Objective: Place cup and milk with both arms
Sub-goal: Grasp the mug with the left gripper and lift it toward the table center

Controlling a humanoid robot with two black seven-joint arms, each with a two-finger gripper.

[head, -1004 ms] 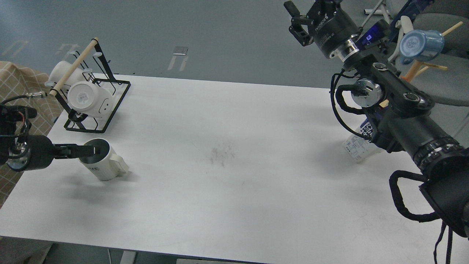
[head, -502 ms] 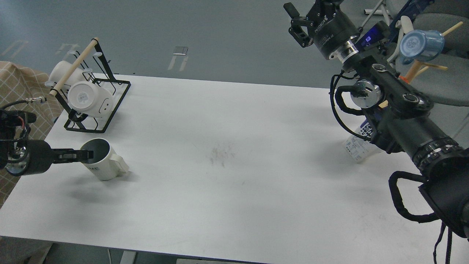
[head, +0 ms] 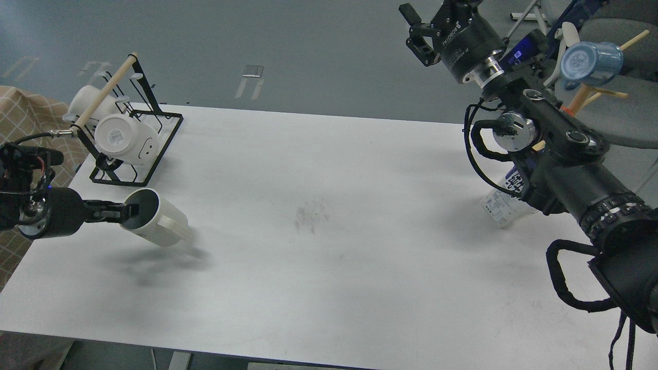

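- White table (head: 318,267): faint dark smudge (head: 311,216) near centre.
- Black wire rack (head: 149,133) at far-left corner of table, wooden dowel (head: 105,92) across its top.
- Two white mugs on rack, lying sideways: front mug (head: 126,140) base toward camera, rear mug (head: 92,103) partly hidden.
- Blue cup (head: 591,64) on wooden peg, off-table, upper right.
- Checked cloth (head: 31,121) at left edge.

A white cup (head: 154,223) hangs tilted above the table's left side; a white printed milk carton (head: 503,205) stands at the right.
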